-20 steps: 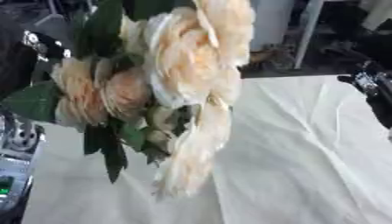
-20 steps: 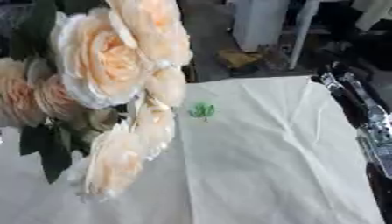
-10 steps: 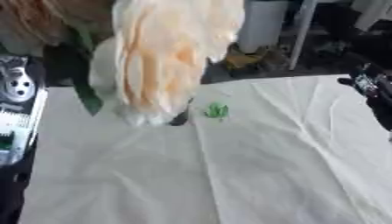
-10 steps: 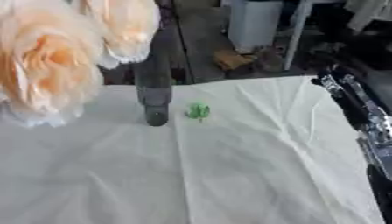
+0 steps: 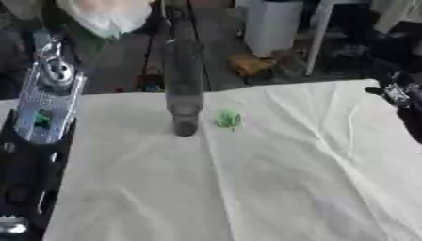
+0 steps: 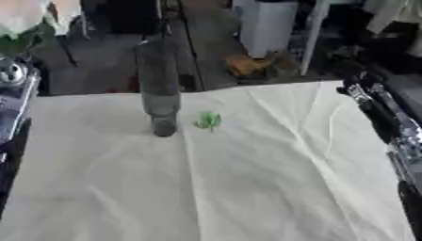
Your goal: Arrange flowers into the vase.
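A tall, narrow glass vase stands upright on the white cloth, near its far edge. A bunch of pale peach flowers with green leaves hangs in the air at the top left, above and left of the vase's mouth. My left hand holds it at the end of the silver and black left arm, which rises along the left edge. My right hand hovers over the cloth's far right corner. A small green leaf lies on the cloth just right of the vase's foot.
My right forearm runs along the cloth's right edge. Beyond the table are a dark floor, a white bin and a white stand's legs.
The flower bunch, which filled the view close to the camera, has moved up and to the left, uncovering the vase and the green leaf. The right arm has stayed put.
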Motion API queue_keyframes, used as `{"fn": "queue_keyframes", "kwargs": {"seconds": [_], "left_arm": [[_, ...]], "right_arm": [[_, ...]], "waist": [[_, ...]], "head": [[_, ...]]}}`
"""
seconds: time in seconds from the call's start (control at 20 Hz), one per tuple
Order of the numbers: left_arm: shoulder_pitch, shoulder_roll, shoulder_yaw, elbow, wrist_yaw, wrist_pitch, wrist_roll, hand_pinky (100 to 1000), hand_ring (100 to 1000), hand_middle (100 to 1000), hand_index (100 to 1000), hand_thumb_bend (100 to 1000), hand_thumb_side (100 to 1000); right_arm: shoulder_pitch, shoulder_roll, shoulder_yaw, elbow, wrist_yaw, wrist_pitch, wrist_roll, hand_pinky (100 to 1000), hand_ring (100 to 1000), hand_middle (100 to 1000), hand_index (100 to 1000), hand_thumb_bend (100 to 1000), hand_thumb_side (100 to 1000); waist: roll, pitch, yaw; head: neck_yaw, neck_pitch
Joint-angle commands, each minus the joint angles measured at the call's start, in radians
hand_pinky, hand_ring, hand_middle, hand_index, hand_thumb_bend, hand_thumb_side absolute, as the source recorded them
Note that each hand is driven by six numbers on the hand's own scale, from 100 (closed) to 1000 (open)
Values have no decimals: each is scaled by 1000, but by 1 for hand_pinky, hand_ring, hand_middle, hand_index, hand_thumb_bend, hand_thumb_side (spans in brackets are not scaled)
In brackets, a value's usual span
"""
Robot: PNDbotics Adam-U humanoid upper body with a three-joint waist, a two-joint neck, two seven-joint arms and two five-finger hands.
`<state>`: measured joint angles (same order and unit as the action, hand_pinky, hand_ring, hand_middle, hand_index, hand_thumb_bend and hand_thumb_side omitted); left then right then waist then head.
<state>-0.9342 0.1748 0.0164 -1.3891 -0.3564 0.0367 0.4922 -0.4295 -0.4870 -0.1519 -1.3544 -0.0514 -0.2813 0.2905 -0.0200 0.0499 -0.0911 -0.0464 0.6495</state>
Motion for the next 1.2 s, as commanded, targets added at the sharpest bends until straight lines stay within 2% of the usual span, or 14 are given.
{"fn": "queue_keyframes", "kwargs": {"seconds": [0.05,0.3,0.75,1.2], "left_arm": [[-46,11,18,-2,25,-27,21,100,100,100,100,1000,243],[-72,2,18,-14,74,-51,27,100,100,100,100,1000,254],[-106,-32,13,-54,254,-141,29,100,100,100,100,1000,255],[-122,-38,3,-39,400,-211,12,100,100,100,100,1000,260]], "right_arm": [[-21,-17,0,-5,-4,-1,5,896,1000,859,1000,100,786],[-25,-14,3,-4,-3,-1,9,896,1000,859,1000,100,787],[-30,-9,6,-3,-2,1,13,896,1000,859,1000,100,787],[-32,-6,6,-3,-1,3,15,896,1000,858,1000,100,789]], "waist": [[-1,-13,-3],[1,-14,-9],[4,-14,-33],[8,-15,-43]], "head": [[6,-6],[10,-8],[18,-12],[19,-13]]}}
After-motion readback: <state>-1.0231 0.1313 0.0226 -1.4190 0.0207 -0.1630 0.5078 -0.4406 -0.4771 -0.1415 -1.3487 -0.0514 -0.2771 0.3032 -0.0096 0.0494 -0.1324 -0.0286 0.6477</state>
